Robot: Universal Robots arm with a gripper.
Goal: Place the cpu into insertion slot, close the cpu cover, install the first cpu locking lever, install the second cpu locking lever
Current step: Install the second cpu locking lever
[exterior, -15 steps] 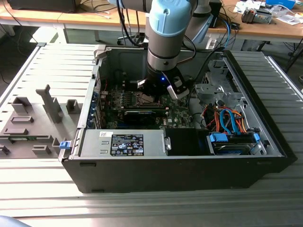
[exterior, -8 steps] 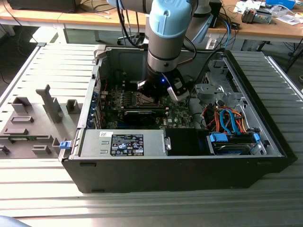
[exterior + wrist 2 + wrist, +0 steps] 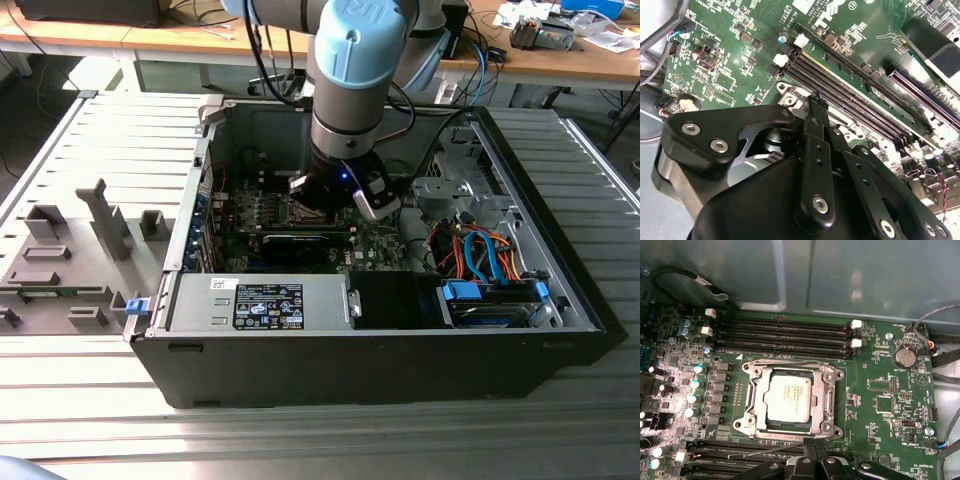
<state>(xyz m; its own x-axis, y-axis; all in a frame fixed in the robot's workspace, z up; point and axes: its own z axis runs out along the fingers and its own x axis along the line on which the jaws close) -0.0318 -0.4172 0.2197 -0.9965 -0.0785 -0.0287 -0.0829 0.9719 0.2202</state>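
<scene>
Silver-topped, the cpu (image 3: 788, 398) is seated in the insertion slot (image 3: 771, 418), framed by the cpu cover (image 3: 827, 397). The gripper (image 3: 815, 98) is pinched shut, empty, beside it; a lever could be missed if misaligned.

Cpu (image 3: 788, 398), small square chip with silver-grey top, lying flat in the slot (image 3: 771, 416), a square socket on the green board between two banks of long memory slots; cover (image 3: 829, 395), silvery windowed frame, lying down flat around the chip.
</scene>
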